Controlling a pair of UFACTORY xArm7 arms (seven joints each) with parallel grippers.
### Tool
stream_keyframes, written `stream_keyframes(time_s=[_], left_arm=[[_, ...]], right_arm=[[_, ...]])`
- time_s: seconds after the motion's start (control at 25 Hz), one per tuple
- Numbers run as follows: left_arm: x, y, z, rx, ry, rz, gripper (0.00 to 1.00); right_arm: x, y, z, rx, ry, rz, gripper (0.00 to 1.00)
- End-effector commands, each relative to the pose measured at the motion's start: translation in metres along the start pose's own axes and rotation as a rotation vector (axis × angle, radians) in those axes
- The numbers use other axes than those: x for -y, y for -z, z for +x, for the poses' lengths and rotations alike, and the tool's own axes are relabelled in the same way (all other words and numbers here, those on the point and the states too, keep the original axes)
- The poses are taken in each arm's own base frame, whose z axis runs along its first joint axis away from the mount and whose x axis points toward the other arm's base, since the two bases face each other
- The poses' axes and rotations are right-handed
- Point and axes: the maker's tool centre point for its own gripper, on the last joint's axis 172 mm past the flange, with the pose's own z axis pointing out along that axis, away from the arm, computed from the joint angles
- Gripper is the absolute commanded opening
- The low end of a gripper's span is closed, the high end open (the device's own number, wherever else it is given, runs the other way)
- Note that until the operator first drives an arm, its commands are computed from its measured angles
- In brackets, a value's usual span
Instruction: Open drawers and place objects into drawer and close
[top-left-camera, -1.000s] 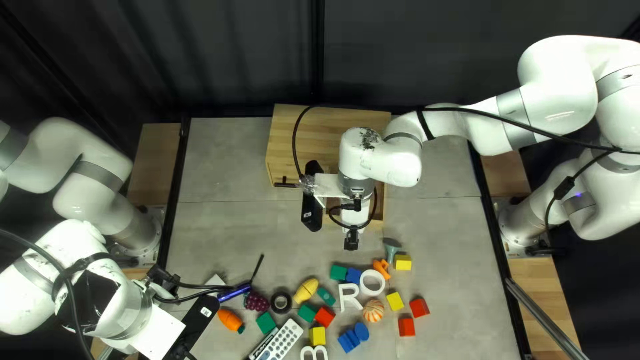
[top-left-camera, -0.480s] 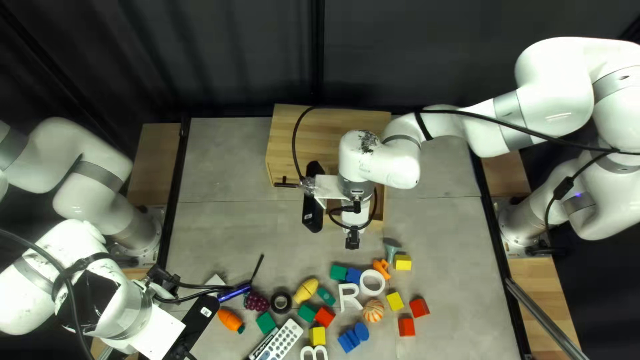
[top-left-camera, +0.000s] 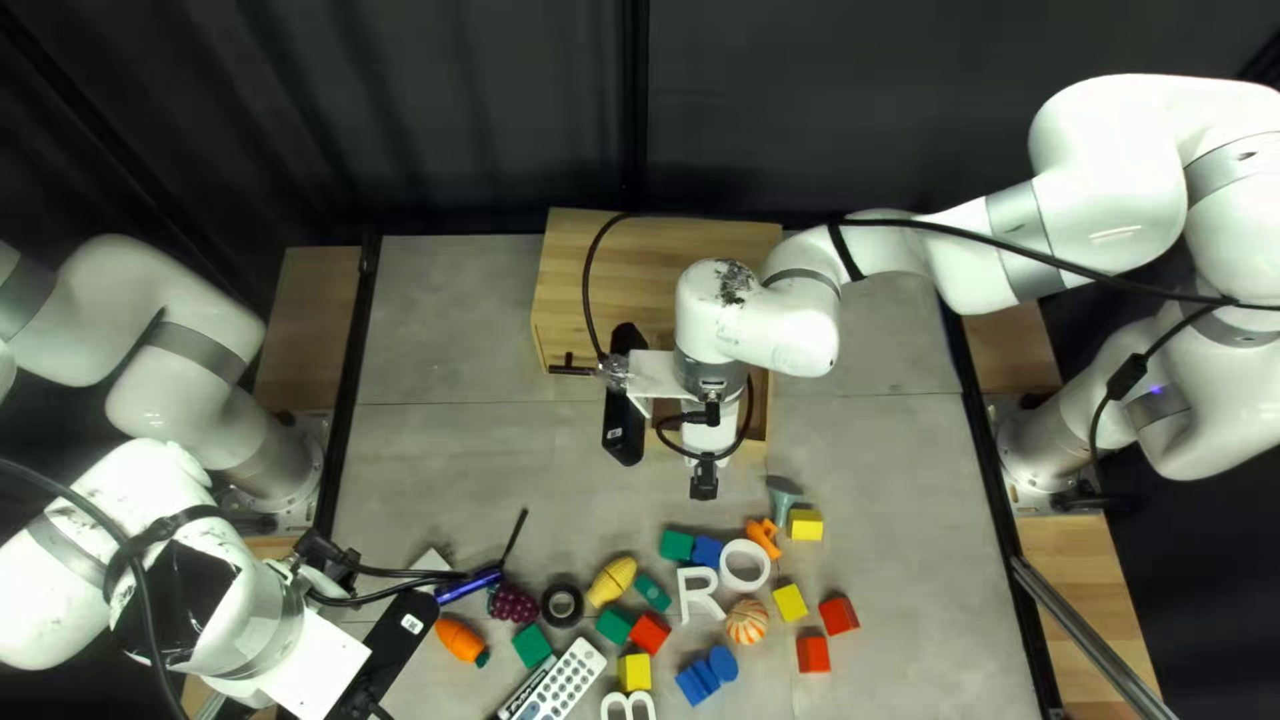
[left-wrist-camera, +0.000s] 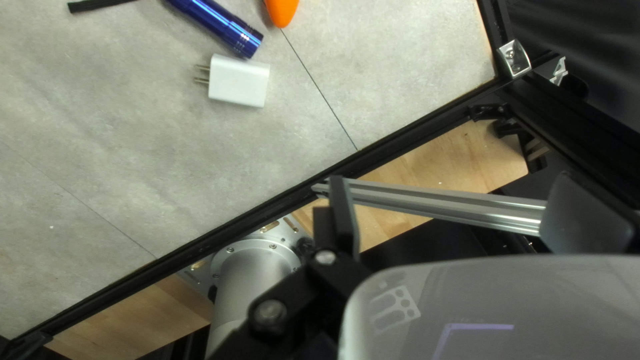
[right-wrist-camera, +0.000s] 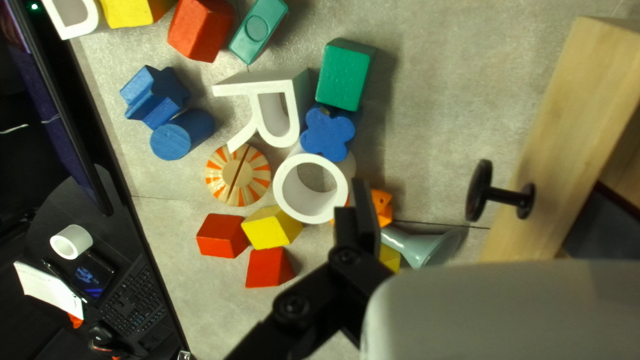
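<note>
- The letter B lies at the near edge of the desk, nearer than the letter R and a little to its left.
- A remote lies near-left of R, and two blue blocks lie directly on the near side of R.
- The left hand is far to the left of R, above the desk's black border. Its fingers are apart and it holds nothing.
- A blue torch lies left of R, about as far away as R. A white charger lies just beside the torch.
- The letter O touches R on R's far-right side.
- The right hand hangs beyond R, above bare desk between R and the drawer. Its fingers are closed and nothing is between them.
- The drawer is beyond R and pulled out toward it. Most of the drawer is hidden under the right arm. In the right wrist view its black knob sticks out of the pale wooden front.
- The wooden box that holds the drawer stands farthest from R, at the desk's far edge.
</note>
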Motion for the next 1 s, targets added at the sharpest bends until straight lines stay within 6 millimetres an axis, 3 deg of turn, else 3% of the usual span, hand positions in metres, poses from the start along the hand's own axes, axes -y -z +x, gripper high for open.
stream_keyframes(time_s=[0.04,1.0], left_arm=[[0.0000,0.0000,0.0000,0.000,0.000,0.000,1.00],[0.0000,0.0000,0.0000,0.000,0.000,0.000,1.00]], right_arm=[[0.0010,-0.0002,0.0003,-0.007,0.010,0.008,1.00],[0.0073,0.0054,0.0037,-0.007,0.037,0.020,1.00]])
